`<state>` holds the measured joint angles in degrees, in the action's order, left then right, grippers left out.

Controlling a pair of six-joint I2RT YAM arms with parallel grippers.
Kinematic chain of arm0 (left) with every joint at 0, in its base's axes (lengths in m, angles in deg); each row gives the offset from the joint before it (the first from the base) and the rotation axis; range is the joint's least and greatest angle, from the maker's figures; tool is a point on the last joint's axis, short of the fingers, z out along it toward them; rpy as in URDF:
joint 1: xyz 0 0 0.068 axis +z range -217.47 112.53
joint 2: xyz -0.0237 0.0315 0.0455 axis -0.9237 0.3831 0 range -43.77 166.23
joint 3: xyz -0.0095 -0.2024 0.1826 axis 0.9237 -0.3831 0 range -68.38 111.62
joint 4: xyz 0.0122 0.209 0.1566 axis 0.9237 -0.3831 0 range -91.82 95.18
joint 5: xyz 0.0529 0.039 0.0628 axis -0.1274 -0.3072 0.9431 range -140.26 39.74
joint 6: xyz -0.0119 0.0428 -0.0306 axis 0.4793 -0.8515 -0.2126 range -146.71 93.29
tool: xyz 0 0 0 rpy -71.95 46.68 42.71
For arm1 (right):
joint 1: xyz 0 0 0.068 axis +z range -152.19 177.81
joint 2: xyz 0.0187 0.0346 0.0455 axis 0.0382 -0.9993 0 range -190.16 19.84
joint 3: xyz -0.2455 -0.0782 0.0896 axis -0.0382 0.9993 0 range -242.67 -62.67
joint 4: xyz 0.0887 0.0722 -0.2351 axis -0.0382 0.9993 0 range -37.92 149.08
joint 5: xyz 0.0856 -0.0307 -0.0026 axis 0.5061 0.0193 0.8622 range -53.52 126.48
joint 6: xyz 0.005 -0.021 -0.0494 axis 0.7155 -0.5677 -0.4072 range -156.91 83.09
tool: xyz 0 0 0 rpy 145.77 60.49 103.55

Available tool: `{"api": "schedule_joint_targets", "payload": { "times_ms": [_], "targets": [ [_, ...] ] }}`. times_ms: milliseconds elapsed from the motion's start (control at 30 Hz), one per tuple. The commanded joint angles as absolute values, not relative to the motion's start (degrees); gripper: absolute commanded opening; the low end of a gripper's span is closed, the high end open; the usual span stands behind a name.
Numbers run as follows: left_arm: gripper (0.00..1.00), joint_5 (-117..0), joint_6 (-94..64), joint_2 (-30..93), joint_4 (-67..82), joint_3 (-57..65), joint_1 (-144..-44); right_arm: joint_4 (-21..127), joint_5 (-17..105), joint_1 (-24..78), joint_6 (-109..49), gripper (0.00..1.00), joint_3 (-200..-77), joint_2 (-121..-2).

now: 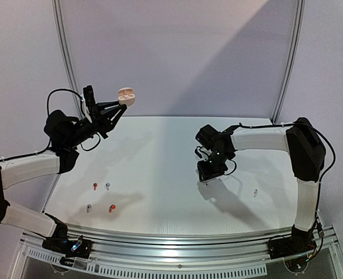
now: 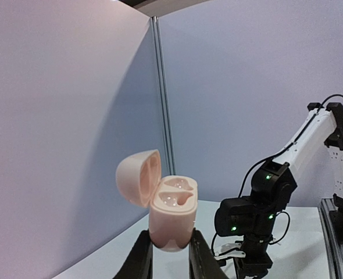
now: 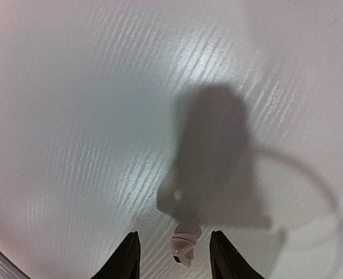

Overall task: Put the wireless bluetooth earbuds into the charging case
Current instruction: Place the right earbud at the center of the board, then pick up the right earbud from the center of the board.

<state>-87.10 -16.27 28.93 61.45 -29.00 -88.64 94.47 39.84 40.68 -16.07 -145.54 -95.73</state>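
A pale pink charging case [image 2: 172,216] with its lid swung open is held high in the air, and my left gripper [image 2: 170,256] is shut on its base. Both of its wells show no bud inside. In the top view the case [image 1: 127,96] hangs over the table's far left corner. My right gripper [image 3: 174,233] points down near the table's middle right, open, with a white earbud [image 3: 185,243] between its fingers [image 3: 129,256] and a gap on either side. Two red earbuds [image 1: 95,185] [image 1: 111,208] and two grey ones [image 1: 107,186] [image 1: 89,208] lie at the near left.
Another pale earbud [image 1: 255,193] lies near the right arm's forearm. The white table [image 1: 160,151] is bounded by grey walls behind and a metal rail [image 1: 177,241] at the front. The right arm [image 2: 258,209] shows in the left wrist view beyond the case.
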Motion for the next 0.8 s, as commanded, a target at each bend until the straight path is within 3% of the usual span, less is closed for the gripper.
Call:
{"api": "schedule_joint_targets", "payload": {
  "times_ms": [0, 433, 767],
  "targets": [
    [0.00, -87.61, -17.36, 28.92, 60.50, -28.64, -88.04, 94.60, 49.50, 39.32, -20.74, 0.42, -146.34, -95.78],
    [0.00, -88.54, -17.91, 28.68, 59.52, -28.47, -88.26, 96.03, 53.67, 35.25, -27.48, 0.56, -146.34, -96.99],
    [0.00, -88.93, -18.54, 28.31, 58.83, -28.56, -88.48, 96.12, 53.11, 35.17, -29.88, 0.27, -146.46, -99.72]
  ]
}}
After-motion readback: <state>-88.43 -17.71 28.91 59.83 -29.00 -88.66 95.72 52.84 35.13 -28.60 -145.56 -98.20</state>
